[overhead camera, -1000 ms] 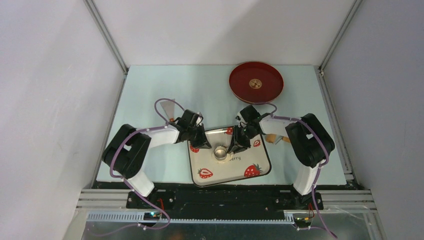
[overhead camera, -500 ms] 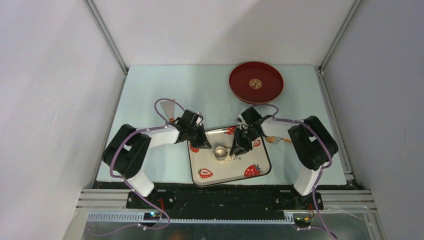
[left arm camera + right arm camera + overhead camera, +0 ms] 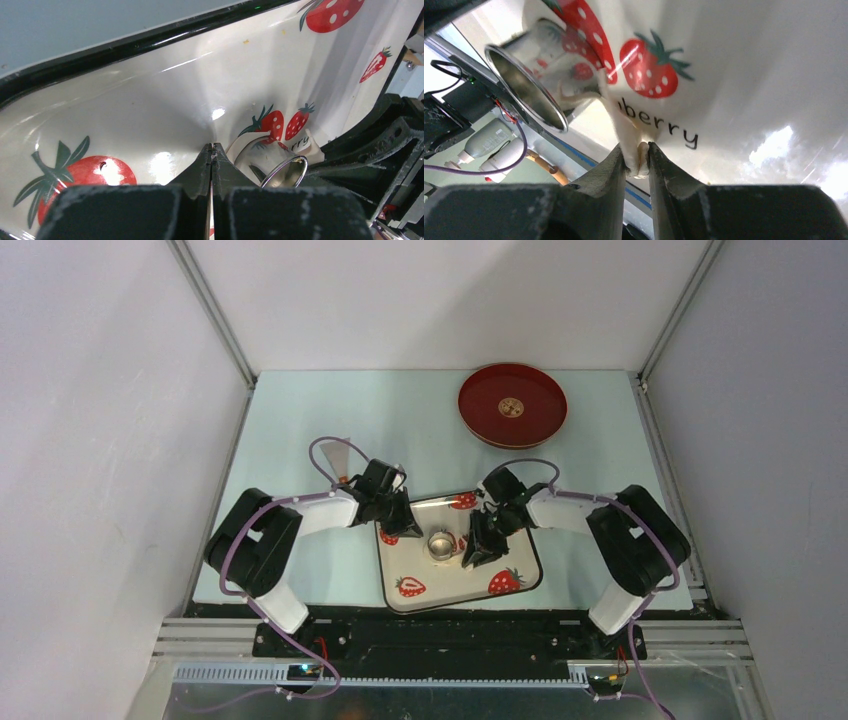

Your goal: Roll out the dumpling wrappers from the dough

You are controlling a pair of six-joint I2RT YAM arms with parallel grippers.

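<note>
A steel ring cutter (image 3: pixel 440 546) stands on the strawberry-patterned plate (image 3: pixel 420 590). The dough (image 3: pixel 621 125) is a thin cream-white sheet lying around the cutter (image 3: pixel 521 85). My right gripper (image 3: pixel 638 152) is shut on a folded edge of this dough, just right of the cutter (image 3: pixel 280 170) and low over the plate (image 3: pixel 749 75). My left gripper (image 3: pixel 212 148) is shut with nothing in it, its tips low over the plate's flat floor left of the cutter. A strip of dough (image 3: pixel 239 142) shows beside it. The dumpling wrappers are out of view.
A round red tray (image 3: pixel 512 405) with a gold emblem sits at the back right of the pale table. A tan rod-like piece (image 3: pixel 544 165) lies beyond the plate's edge in the right wrist view. Grey walls close in both sides.
My right gripper has shifted toward the near side of the plate, to the cutter's right, and its arm has swung outward. The left arm and the cutter have stayed put.
</note>
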